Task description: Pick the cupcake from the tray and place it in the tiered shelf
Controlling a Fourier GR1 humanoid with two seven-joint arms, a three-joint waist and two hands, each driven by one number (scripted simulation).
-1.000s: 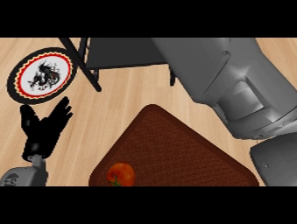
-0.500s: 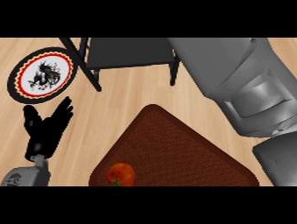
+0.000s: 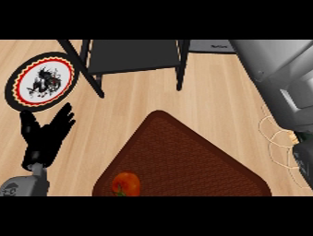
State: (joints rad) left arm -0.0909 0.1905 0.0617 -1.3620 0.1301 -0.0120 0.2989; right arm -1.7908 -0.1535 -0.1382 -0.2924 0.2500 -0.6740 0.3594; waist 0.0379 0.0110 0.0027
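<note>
A brown woven tray [image 3: 186,156] lies on the wooden counter at the lower middle. A red tomato-like object [image 3: 126,183] sits at its near left corner. No cupcake shows on the tray. The dark tiered shelf [image 3: 135,56] stands at the top middle, with thin black legs. My left hand [image 3: 44,137] rests open at the left, fingers up, apart from the tray. My right forearm [image 3: 291,87] fills the right side as a large grey mass; its hand does not show. A small yellow-green bit [image 3: 302,137] peeks out under that arm, and I cannot tell what it is.
A round plate [image 3: 43,83] with a red, yellow and black rim and a dark figure in its middle lies at the upper left, just beyond my left hand. Pale thin loops [image 3: 280,138] lie on the counter right of the tray.
My right forearm has swung to the right, uncovering more of the shelf and the counter. The left hand, tray and red object have not moved.
</note>
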